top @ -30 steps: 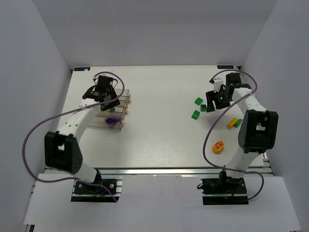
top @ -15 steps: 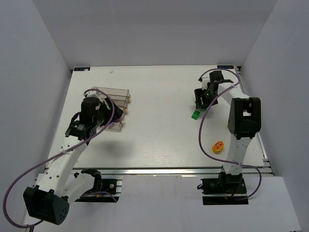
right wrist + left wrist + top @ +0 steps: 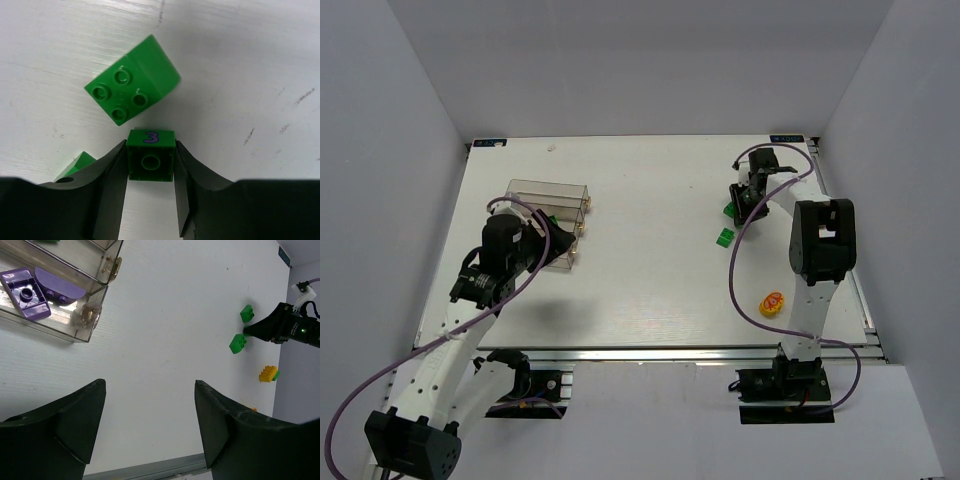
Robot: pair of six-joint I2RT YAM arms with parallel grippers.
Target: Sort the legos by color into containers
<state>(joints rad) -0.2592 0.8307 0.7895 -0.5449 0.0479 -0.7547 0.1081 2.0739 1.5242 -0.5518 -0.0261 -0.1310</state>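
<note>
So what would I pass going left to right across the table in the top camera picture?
The clear containers → loose green lego → yellow-orange lego.

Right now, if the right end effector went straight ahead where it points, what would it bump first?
Probably the green four-stud brick lying just ahead of the right end effector. The small green brick marked 3 pinched in it would touch first, though depth is hard to judge.

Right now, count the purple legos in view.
2. Both lie side by side in one end compartment of the containers: a flat studded purple lego and a rounded purple lego. More may be hidden elsewhere.
</note>
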